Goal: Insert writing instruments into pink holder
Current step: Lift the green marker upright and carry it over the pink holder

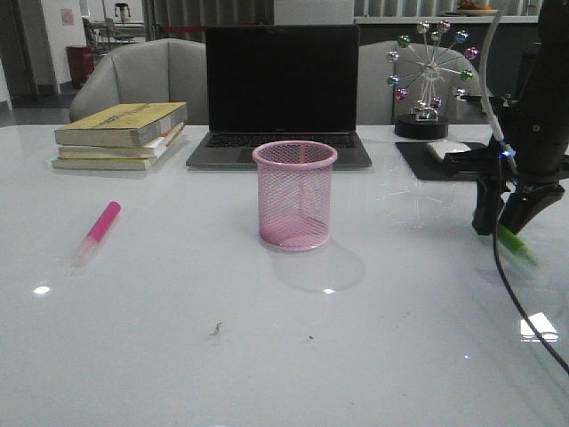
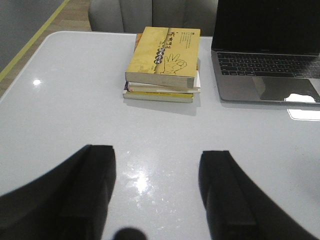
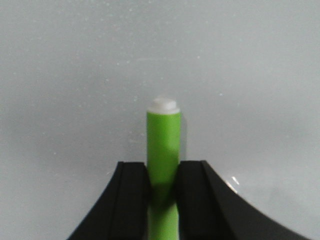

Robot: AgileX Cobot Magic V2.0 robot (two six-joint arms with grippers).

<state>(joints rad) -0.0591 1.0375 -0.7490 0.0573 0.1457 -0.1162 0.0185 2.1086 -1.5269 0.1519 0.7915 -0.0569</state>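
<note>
From my seat the right gripper (image 3: 162, 185) is pinching the green highlighter (image 3: 163, 145), its lower end sticking out past the fingers. Left gripper (image 2: 156, 192) is spread with nothing in it. Pink highlighter (image 1: 98, 231) lies well left of the pink holder (image 1: 294, 206).

Black right arm (image 1: 536, 107), grey cable (image 1: 492, 107), black claw (image 1: 503, 216)

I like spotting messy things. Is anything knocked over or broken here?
Nothing is broken or spilled. The pink holder stands upright but empty. The pink marker lies loose on the table, and the right gripper pinches the green marker.
</note>
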